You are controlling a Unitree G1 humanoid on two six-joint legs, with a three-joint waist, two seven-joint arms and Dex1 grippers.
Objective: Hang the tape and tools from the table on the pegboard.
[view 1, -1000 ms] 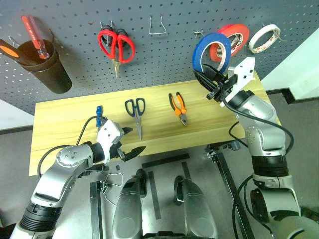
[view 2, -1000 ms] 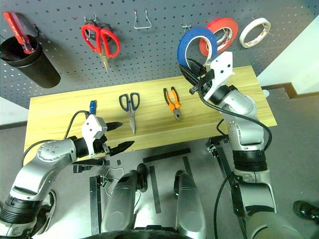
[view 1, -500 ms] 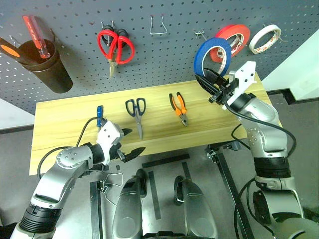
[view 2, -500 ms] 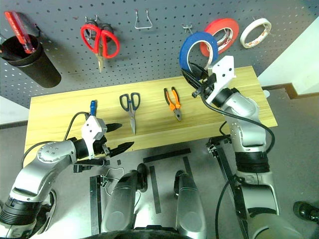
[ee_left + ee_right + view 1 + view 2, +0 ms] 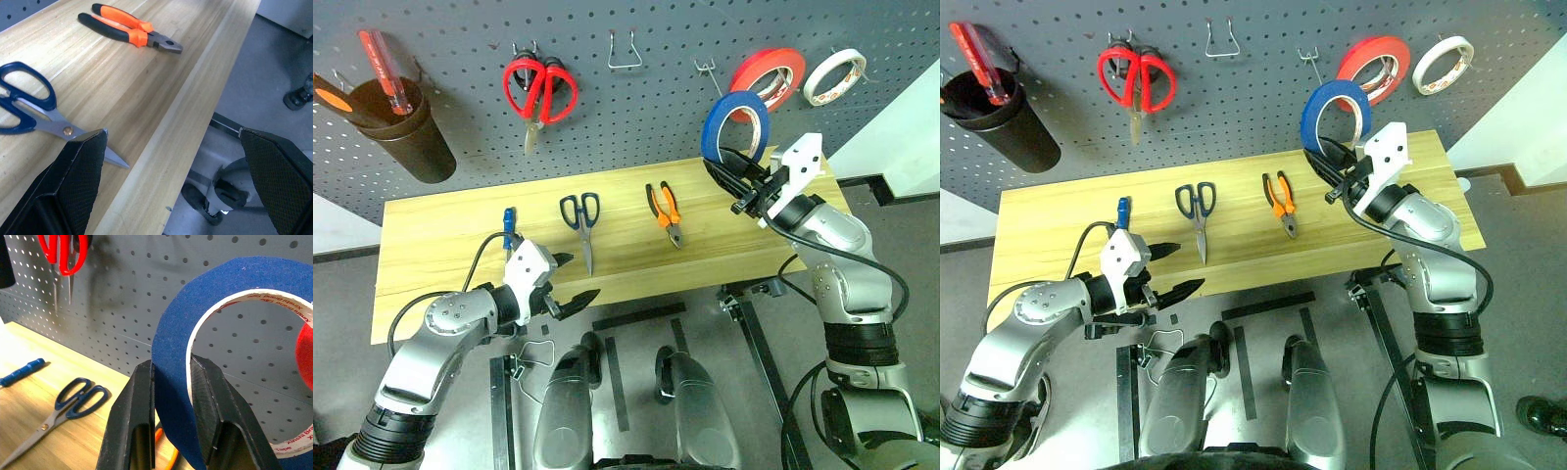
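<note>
My right gripper [image 5: 722, 164] is shut on the lower rim of the blue tape [image 5: 710, 127], one finger inside the ring and one outside [image 5: 170, 363]. It holds the tape upright in front of the pegboard [image 5: 460, 59], just below a bare hook [image 5: 705, 67]. Lying on the table [image 5: 440, 245] are the blue-handled screwdriver [image 5: 508, 223], the dark-blue-handled scissors [image 5: 580, 217] and the orange-and-black pliers [image 5: 664, 211]. My left gripper [image 5: 576, 277] hangs open over the table's front edge, near the scissors' tip [image 5: 115, 159], holding nothing.
On the pegboard hang red-handled scissors [image 5: 540, 88], a red-orange tape roll [image 5: 769, 73], a white roll [image 5: 833, 73], a bare wire hook [image 5: 623, 49] and a black cup [image 5: 396, 132] with screwdrivers. The floor lies beyond the table's front edge.
My right gripper has carried the blue tape a little right and down, uncovering more of the red-orange roll. The left arm has stayed still.
</note>
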